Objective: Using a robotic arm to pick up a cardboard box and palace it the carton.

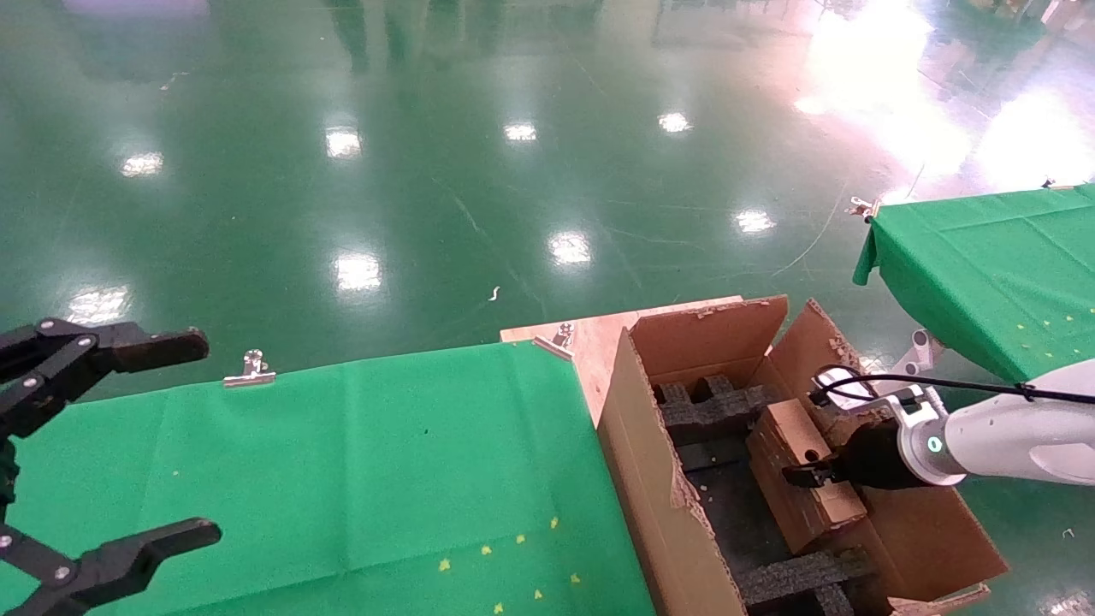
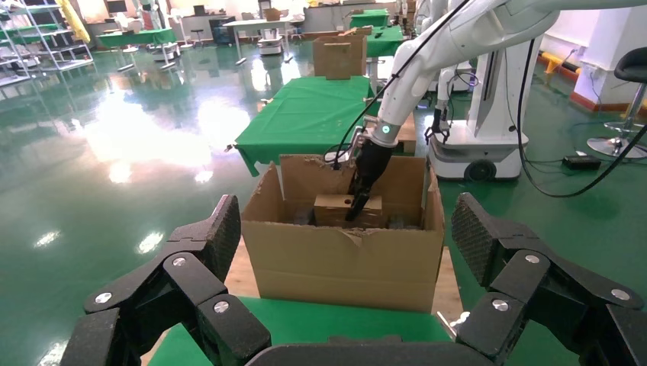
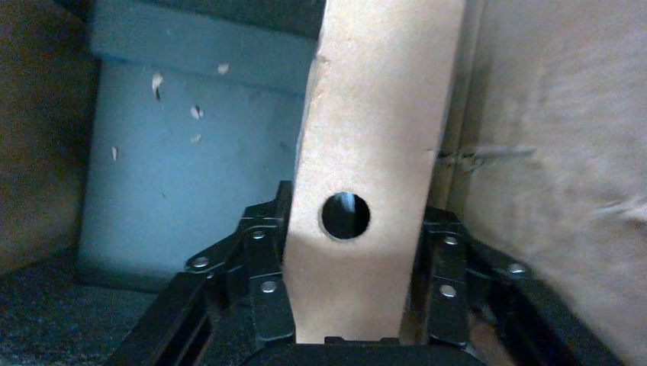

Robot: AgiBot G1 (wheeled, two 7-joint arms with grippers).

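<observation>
The right end effector (image 1: 808,473) sits at the lower right of the head view, down inside the carton (image 1: 650,462). It is at the tip of the white arm (image 1: 1009,436), which comes in from the right edge. Its black fingers (image 3: 263,286) are opening around the box (image 1: 800,479), one on each side. The box is small and brown, with a round hole in one face. It is inside the carton, tilted, and leans near the carton's right wall. Black foam (image 1: 710,406) lies under and behind it.

In the right wrist view the box (image 3: 374,175) fills the middle of the frame, with the hole just above the fingers.

In the left wrist view the carton (image 2: 347,244) stands in the middle of the frame, with its flaps open. The arm (image 2: 435,57) reaches down into it from the upper right, and the box (image 2: 336,210) peeks over the front wall.

The left end effector (image 1: 111,445) is at the left edge of the head view, over the green tabletop (image 1: 359,479). Its fingers (image 1: 154,346) are spread wide, and it holds nothing. It is well apart from the carton.

A second green tabletop (image 1: 984,265) is at the right edge of the head view.
</observation>
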